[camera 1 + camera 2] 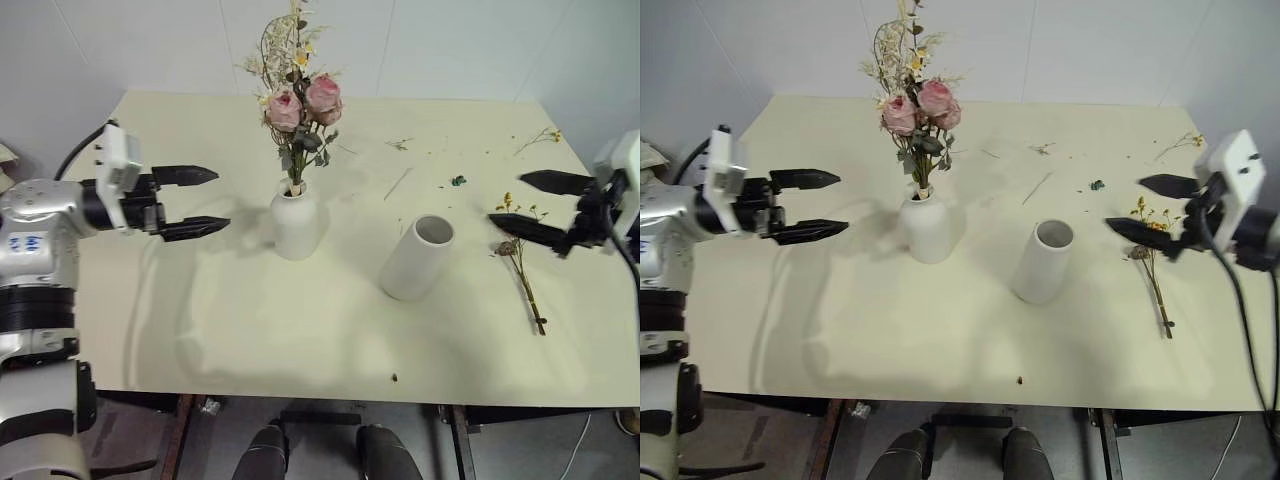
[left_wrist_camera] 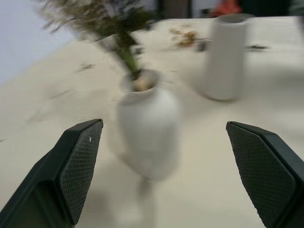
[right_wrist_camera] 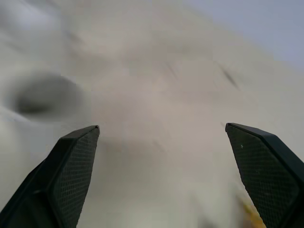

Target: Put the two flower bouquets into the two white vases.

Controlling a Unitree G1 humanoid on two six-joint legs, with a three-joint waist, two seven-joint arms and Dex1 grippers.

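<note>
Left gripper (image 1: pixel 213 201): jaws spread wide, empty, level above the table (image 1: pixel 200 320), fingers directed to the bottle vase (image 1: pixel 296 222). Just beyond those fingertips, apart from them: this round white vase with narrow neck, upright, with the pink rose bouquet (image 1: pixel 298 105) standing in it. Further right, between both grippers: the cylinder vase (image 1: pixel 418 258), upright, nothing in its mouth. Right gripper (image 1: pixel 522 204): jaws also spread wide, holding nothing, above the yellow flower bouquet (image 1: pixel 520 262). This thin-stemmed bouquet flat on the table, well below the lower finger; no contact. Some loose twigs (image 1: pixel 400 146) behind, well apart from both grippers.
</note>
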